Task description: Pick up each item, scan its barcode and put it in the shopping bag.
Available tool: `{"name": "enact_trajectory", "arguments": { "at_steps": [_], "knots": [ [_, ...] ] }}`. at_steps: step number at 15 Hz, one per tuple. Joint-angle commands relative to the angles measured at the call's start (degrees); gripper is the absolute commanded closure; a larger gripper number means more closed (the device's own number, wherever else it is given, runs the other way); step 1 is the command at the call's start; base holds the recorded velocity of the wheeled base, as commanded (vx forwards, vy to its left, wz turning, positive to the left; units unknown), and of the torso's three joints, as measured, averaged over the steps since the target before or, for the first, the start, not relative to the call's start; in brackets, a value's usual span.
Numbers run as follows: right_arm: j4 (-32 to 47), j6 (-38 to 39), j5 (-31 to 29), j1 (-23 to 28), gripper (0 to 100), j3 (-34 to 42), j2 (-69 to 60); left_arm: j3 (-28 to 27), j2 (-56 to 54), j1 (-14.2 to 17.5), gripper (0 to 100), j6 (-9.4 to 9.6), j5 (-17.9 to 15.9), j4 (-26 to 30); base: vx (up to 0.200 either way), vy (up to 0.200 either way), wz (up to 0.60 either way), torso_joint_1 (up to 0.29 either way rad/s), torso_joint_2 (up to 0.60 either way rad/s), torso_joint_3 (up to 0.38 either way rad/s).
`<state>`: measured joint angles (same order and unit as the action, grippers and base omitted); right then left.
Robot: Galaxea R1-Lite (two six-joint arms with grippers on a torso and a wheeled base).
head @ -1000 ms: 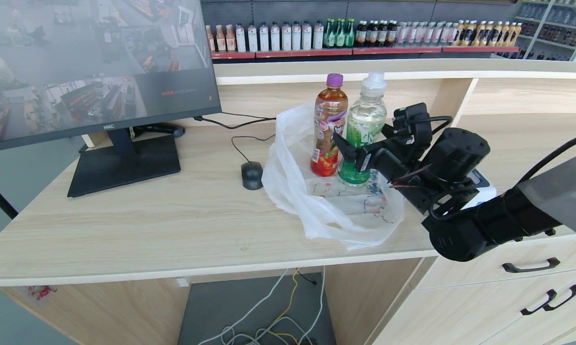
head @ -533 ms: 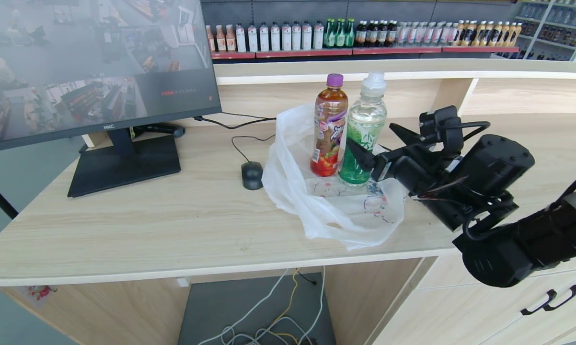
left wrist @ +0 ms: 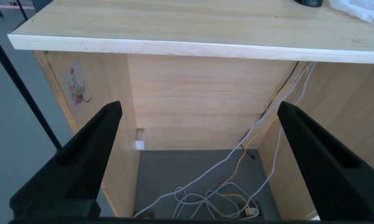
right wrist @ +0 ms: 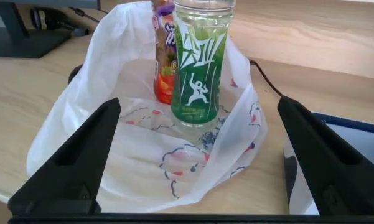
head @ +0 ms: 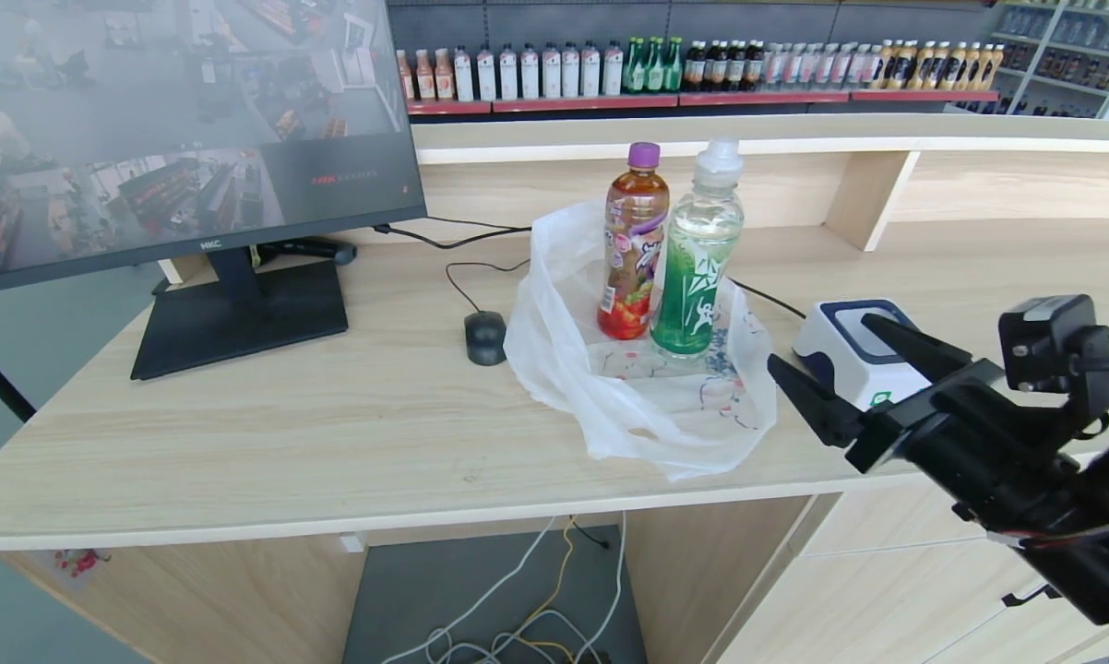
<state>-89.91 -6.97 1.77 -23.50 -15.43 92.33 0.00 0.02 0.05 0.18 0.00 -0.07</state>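
On the light wooden counter [head: 287, 424], a thin white shopping bag [head: 665, 415] lies open and crumpled. Two bottles stand upright inside it, touching each other: a tea-coloured bottle [head: 632, 244] with a purple cap and, on its right, a clear bottle [head: 699, 258] with a green label and a white cap. Just to the right of the bag sits a white barcode scanner [head: 845, 361] with a dark-framed pale window on top, and a black cable runs from behind it toward the bag. The right gripper [head: 823, 342] hangs near the counter's front edge, close by the scanner and apart from the bag and bottles. Its two black fingers are spread wide with nothing between them, and its wrist view looks between them at the bag and both bottles. The left gripper [left wrist: 196, 112] is low, in front of the counter's underside, its fingers likewise spread wide and empty, facing the recess where loose cables [left wrist: 224, 186] trail on the floor. Left of the bag sit a black mouse [head: 485, 337] and a large monitor [head: 185, 120] on a flat stand. Beyond the counter a red shelf [head: 702, 95] carries a row of drinks.
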Motion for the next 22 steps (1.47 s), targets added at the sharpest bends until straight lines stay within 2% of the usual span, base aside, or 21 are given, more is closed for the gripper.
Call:
{"name": "enact_trajectory", "arguments": {
  "at_steps": [1, 5, 8, 10, 11, 12, 13, 15, 16, 18, 19, 22],
  "knots": [
    [-0.1, 0.4, 0.0, 0.0, 0, 7.6, -8.4, 0.0, 0.0, 0.0, 0, -0.01, 0.1, 0.0, 0.0, 0.0, 0.0, 0.0, 0.0, 0.0],
    [-0.1, 2.1, -0.8, 0.3, 0, 15.4, -17.3, 0.0, 0.0, 0.0, 0, -0.01, 0.1, 0.0, 0.0, 0.0, 0.0, 0.0, 0.0, 0.0],
    [1.1, 7.0, -7.2, 0.9, 0, 15.4, -25.8, 0.0, 0.0, 0.0, 0, -0.01, 0.1, 0.0, 0.0, 0.0, 0.0, 0.0, 0.0, 0.0],
    [13.2, 7.7, -8.0, 0.8, 0, 15.4, -34.1, 0.0, 0.0, 0.0, 0, -0.01, 0.1, 0.0, 0.0, 0.0, 0.0, 0.0, 0.0, 0.0],
    [22.7, 7.9, -8.3, 0.9, 0, 15.4, -39.5, 0.0, 0.0, 0.0, 0, -0.01, 0.1, 0.0, 0.0, 0.0, 0.0, 0.0, 0.0, 0.0],
    [41.9, 8.2, -8.3, 0.6, 0, 15.4, -51.5, 0.0, 0.0, 0.0, 0, -0.01, 0.1, 0.0, 0.0, 0.0, 0.0, 0.0, 0.0, 0.0],
    [55.2, 7.1, -7.8, -0.2, 0, 15.3, -61.2, 0.0, 0.0, 0.0, 0, -0.01, 0.0, 0.0, 0.0, 0.0, 0.0, 0.0, 0.0, 0.0],
    [70.9, 4.8, -7.2, -2.0, 0, 15.3, -74.6, 0.0, 0.0, 0.0, 0, -0.01, 0.1, 0.0, 0.0, 0.0, 0.0, 0.0, 0.0, 0.0],
    [82.3, 4.0, -7.2, -2.2, 0, 14.6, -84.2, 0.0, 0.0, 0.0, 0, -0.01, 0.0, 0.0, 0.0, 0.0, 0.0, 0.0, 0.0, 0.0],
    [90.8, 1.8, -5.5, -2.2, 0, 13.9, -91.0, 0.0, 0.0, 0.0, 0, 0.08, 0.0, 0.0, 0.0, 0.0, 0.0, 0.0, 0.0, 0.0],
    [91.2, 1.4, -2.1, -2.4, 0, 14.2, -91.8, 0.0, 0.0, 0.0, 0, 0.08, 0.0, 0.0, 0.0, 0.0, 0.0, 0.0, 0.0, 0.0],
    [89.7, 5.1, -2.1, -1.5, 0, 15.3, -89.2, 0.0, 0.0, 0.0, 0, 0.17, 0.0, 0.0, 0.0, 0.0, 0.0, 0.0, 0.0, 0.0]
  ]
}}
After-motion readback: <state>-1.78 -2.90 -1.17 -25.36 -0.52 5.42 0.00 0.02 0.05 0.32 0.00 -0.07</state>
